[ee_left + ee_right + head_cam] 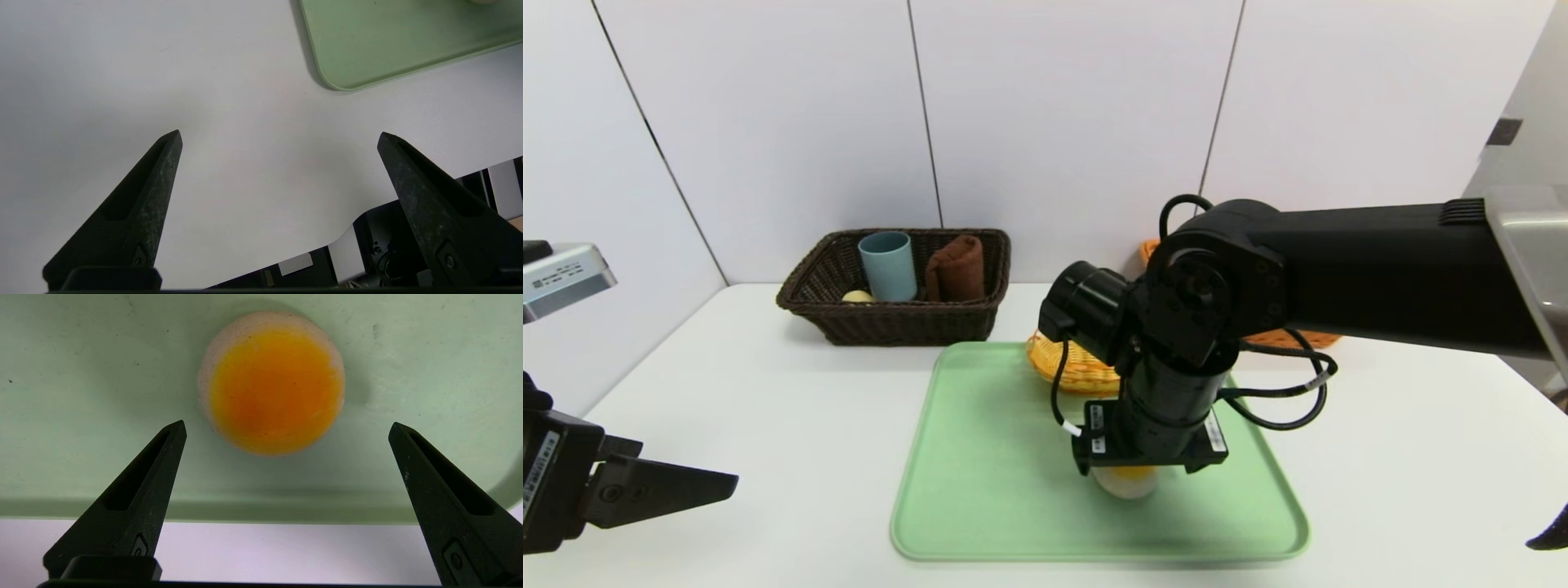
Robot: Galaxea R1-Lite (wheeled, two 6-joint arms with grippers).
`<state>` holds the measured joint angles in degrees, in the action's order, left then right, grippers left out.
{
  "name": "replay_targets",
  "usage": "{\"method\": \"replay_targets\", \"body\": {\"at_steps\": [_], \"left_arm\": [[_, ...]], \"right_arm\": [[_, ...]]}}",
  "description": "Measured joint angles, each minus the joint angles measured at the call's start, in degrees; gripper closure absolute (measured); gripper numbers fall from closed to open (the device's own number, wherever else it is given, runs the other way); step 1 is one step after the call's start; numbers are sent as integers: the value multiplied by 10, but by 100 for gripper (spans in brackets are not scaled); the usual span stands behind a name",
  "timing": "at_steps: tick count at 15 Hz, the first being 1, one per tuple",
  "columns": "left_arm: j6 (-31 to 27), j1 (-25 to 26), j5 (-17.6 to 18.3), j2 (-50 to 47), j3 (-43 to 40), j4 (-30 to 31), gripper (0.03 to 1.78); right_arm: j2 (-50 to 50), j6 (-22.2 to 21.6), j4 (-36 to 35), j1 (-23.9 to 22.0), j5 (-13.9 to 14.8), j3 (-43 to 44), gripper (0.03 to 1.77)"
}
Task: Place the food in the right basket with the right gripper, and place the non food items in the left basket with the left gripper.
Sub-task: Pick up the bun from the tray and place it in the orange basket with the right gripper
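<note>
The round white bun with an orange-yellow top (271, 381) sits on the flat green tray (81, 375). My right gripper (286, 426) hangs open just above it, a finger on each side, not touching. In the head view the bun (1127, 483) peeks out under the right wrist. The dark brown left basket (890, 322) at the back left holds the grey-blue cup (888, 265), the rolled brown towel (954, 268) and the pale spoon bowl (856, 296). The orange right basket (1294, 337) is mostly hidden behind the right arm. The bread slice is out of view. My left gripper (279, 136) stands open and empty over bare table at the front left.
A small round yellow wicker basket (1068, 363) stands at the tray's far edge, close to the right arm. The tray's corner (347, 69) lies ahead of the left gripper. The table's front edge (286, 249) is just below the left gripper. A white wall panel backs the table.
</note>
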<state>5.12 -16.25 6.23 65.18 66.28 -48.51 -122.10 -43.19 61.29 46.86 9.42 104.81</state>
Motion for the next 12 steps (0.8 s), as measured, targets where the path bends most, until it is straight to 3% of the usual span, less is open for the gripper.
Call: {"method": "replay_targets", "body": {"at_steps": [12], "left_arm": [[0,-7,0,0,1,0,12]], "right_arm": [[-36,1,-4,-2,1,37,9]]}}
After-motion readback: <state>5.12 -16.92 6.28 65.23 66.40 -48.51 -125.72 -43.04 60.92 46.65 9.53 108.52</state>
